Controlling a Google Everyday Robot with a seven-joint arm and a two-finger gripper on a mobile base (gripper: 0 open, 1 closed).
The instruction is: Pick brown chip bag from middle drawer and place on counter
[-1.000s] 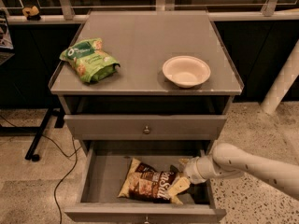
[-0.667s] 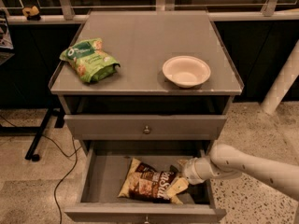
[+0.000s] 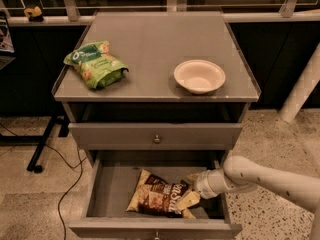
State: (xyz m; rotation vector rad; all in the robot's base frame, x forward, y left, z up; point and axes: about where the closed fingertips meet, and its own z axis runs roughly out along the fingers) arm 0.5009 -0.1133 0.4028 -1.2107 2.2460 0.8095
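Barely anything has shifted in the last second: the robot's white arm [image 3: 270, 176] has crept a shade leftward over the wide grey metal middle drawer [image 3: 112, 189], which stands pulled open low on the cabinet. The two-finger gripper [image 3: 190, 188] sits low at the drawer's right side. Its jaws look parted, one cream finger lying over the right end of the crinkly dark-brown chip bag with white lettering [image 3: 157, 199] and the other just behind it, and nothing appears clamped. The bag lies flat on the drawer floor, toward the front and right. So small an advance suggests the grasp is only being lined up, with the lift yet to come. Above is a closed grey drawer front with a round knob [image 3: 156, 139]. Farther back, the broad flat grey counter [image 3: 150, 44] carries a green snack bag [image 3: 95, 64] at left and a shallow cream bowl [image 3: 199, 75] at right, with open surface between them.
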